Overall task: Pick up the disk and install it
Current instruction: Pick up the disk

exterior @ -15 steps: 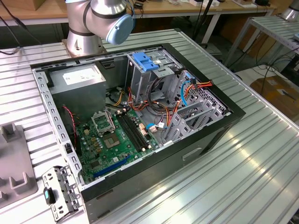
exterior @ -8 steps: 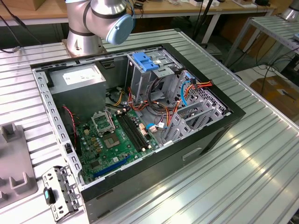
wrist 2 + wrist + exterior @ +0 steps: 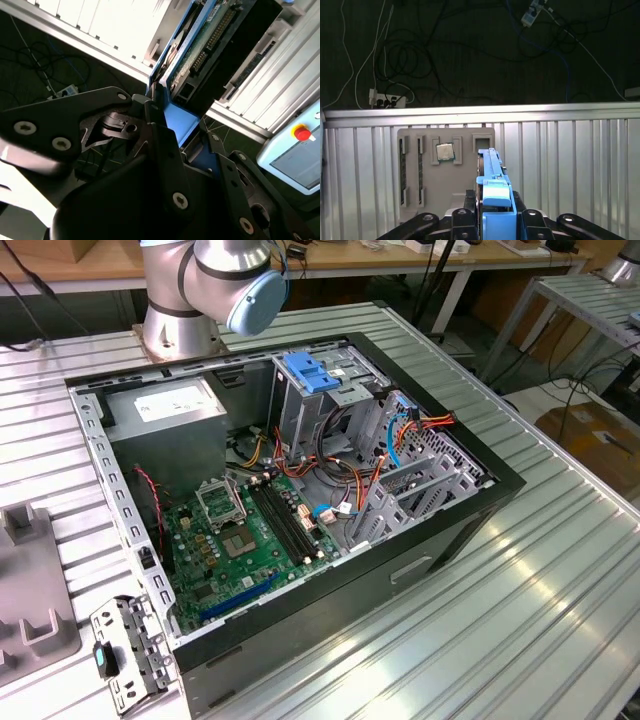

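Note:
The disk (image 3: 220,35) is a black drive with a green circuit board on one face and bright blue rails along its edges. In the first wrist view the disk (image 3: 491,172) is seen edge-on, its blue rail pointing away from me. My gripper (image 3: 492,202) is shut on it, with black fingers (image 3: 165,145) pressed against the blue end piece. The disk hangs above the ribbed metal table, over the edge of a grey parts tray (image 3: 420,175). The open computer case (image 3: 470,515) lies on the table in the exterior view, with a metal drive cage (image 3: 300,410) at its far side.
A light-blue ribbed bracket (image 3: 312,373) sits on top of the drive cage. The green motherboard (image 3: 250,535) and loose cables fill the case floor. The grey tray (image 3: 420,175) holds a processor chip (image 3: 445,151). A metal plate (image 3: 128,655) lies by the case corner. The arm base (image 3: 185,300) stands behind the case.

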You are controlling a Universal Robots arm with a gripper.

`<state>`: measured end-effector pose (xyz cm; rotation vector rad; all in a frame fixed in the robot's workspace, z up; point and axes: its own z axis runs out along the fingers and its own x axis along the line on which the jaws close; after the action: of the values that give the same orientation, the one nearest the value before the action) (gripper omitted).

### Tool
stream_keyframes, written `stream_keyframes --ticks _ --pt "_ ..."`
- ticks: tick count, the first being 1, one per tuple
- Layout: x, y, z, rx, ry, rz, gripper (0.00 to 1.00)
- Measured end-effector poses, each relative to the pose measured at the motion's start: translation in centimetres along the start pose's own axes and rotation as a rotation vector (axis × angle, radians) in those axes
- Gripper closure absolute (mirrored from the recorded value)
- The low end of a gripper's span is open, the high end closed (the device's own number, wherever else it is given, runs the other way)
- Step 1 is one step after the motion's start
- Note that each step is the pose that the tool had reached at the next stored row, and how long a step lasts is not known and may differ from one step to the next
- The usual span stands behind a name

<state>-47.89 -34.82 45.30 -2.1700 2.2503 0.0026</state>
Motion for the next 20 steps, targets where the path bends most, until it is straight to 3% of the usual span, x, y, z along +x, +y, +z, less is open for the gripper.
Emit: stream_keyframes --ticks 12,14,20 --pt "-0.02 -0.02 -1.31 -0.0004 0.0001 0.000 0.63" --pt "-0.02 -0.02 -1.80 -0.0005 0.0001 0.000 0.63" --pt "-0.03 -0.03 -2.50 -0.0007 0.0001 0.000 0.63"
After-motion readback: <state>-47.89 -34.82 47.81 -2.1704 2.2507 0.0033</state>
